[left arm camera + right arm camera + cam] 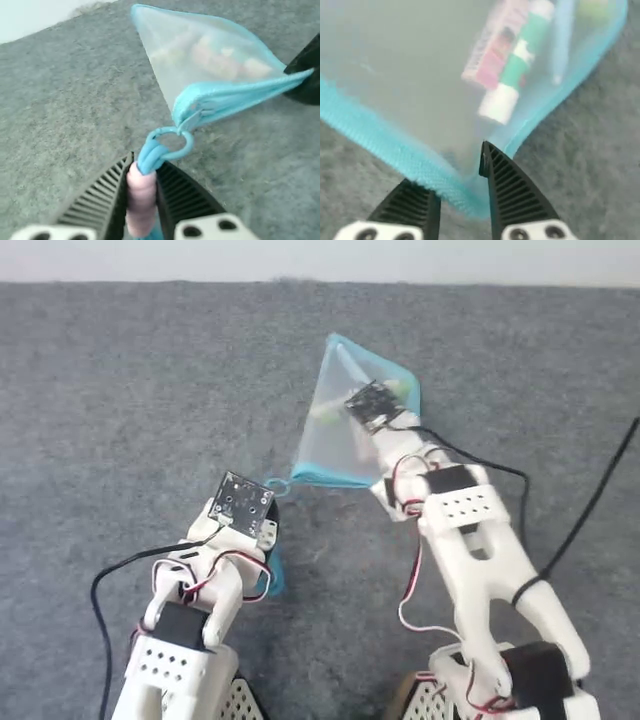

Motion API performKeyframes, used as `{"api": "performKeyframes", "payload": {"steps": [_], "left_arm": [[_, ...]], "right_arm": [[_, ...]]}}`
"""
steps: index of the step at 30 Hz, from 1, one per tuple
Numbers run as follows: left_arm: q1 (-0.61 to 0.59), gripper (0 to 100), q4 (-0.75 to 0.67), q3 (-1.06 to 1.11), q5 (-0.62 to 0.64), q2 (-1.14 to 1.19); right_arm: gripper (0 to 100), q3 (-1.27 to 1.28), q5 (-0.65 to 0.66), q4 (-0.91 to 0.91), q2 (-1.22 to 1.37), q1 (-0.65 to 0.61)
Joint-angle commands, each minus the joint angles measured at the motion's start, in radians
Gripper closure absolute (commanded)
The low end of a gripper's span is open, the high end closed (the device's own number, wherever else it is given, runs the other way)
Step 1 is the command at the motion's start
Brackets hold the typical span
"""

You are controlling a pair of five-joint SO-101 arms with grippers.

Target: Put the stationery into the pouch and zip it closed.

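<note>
Carpet [120,390], grey, runs to a pale far wall [300,260]; the pouch [335,445] lies between left gripper [144,169], clenched on its strap [148,154], and right gripper [451,167], pinching its edge.

Grey carpeted tbl [120,380] w/ clear blue-trimmed pouch [330,430]

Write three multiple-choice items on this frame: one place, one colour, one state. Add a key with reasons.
1. Where is the stationery?
A) on the carpet
B) inside the pouch
C) in a box
2. What colour is the pouch's trim?
A) red
B) yellow
C) light blue
3. What is the left gripper doing?
A) hanging open
B) shut on the zipper pull cord
C) shut on a pen
Key: 1 B, pens show through the pouch's clear wall; 2 C, the edge band is light blue; 3 B, the cord sits pinched between its fingers.
</note>
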Motion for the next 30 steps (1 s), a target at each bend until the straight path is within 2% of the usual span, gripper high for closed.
{"api": "performKeyframes", "payload": {"steps": [1, 8, 13, 17, 21, 26, 30], "left_arm": [[-0.011, 99, -0.035, -0.027, -0.008, -0.011], [-0.009, 99, -0.035, -0.027, -0.008, -0.011], [-0.006, 98, -0.038, -0.027, -0.008, -0.011], [-0.006, 83, -0.040, -0.025, 0.018, -0.011], [-0.006, 71, -0.041, -0.012, 0.087, -0.011], [-0.006, 70, -0.041, -0.012, 0.086, -0.011], [-0.006, 70, -0.041, -0.012, 0.086, -0.011]], "right_arm": [[99.3, -0.032, 0.026, 0.012, -0.019, 0.150], [99.3, -0.032, 0.048, 0.024, -0.018, 0.236], [99.1, -0.032, 0.009, 0.024, -0.028, 0.213], [98.7, -0.034, -0.026, 0.062, -0.030, 0.140], [89.6, -0.034, -0.031, 0.124, -0.031, 0.065], [74.3, -0.038, -0.028, 0.151, -0.033, 0.041], [72.3, -0.038, -0.031, 0.151, -0.033, 0.033]]}}
